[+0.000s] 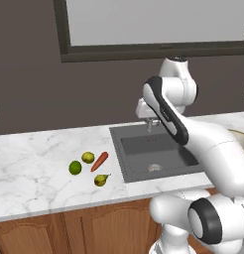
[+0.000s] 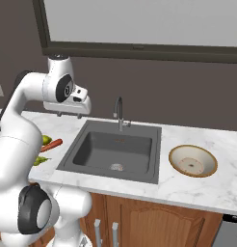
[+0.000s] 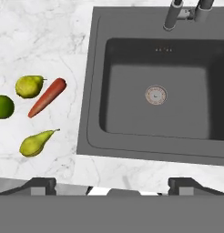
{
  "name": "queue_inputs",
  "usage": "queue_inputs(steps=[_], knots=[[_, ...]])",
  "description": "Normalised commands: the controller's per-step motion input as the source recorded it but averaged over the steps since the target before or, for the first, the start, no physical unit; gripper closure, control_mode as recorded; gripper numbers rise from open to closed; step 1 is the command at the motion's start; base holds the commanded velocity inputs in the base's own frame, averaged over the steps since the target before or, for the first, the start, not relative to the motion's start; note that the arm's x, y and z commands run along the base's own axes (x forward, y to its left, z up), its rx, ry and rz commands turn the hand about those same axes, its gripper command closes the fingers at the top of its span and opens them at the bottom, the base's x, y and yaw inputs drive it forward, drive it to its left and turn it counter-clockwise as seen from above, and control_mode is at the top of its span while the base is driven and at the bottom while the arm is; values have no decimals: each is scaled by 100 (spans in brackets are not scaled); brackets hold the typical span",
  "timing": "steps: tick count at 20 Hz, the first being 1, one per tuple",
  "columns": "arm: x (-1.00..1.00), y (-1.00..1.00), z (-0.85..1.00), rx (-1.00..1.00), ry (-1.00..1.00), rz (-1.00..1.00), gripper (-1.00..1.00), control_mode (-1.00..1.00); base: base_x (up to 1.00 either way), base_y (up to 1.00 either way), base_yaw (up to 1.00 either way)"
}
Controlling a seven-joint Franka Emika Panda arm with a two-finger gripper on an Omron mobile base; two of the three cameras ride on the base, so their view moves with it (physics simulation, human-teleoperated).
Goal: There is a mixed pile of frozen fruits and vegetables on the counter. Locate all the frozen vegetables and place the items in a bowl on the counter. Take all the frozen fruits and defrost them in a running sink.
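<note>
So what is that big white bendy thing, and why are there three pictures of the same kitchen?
That white thing is a robot arm. Two pictures come from cameras riding behind it, one on its left and one on its right. The third comes from a camera on its hand, looking straight down. Its gripper, the pinching part, is open and holds nothing. On the marble counter, left of the sink, lie a carrot, a bright green ball, a yellow-green fruit and a pear. To the right of the sink sits an empty bowl. No water is running from the faucet.
</note>
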Motion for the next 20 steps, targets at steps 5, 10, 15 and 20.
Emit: queue_inputs(steps=[5, 10, 15, 20], knots=[[12, 40, -14, 0, 5, 0, -100, -100, 0, 0, 0], [19, 42, -25, 0, 6, -1, -100, -100, 0, 0, 0], [22, 42, -30, -1, 8, -1, -100, -100, 0, 0, 0], [9, 16, -19, -9, 2, 0, -100, -100, 0, 0, 0]])
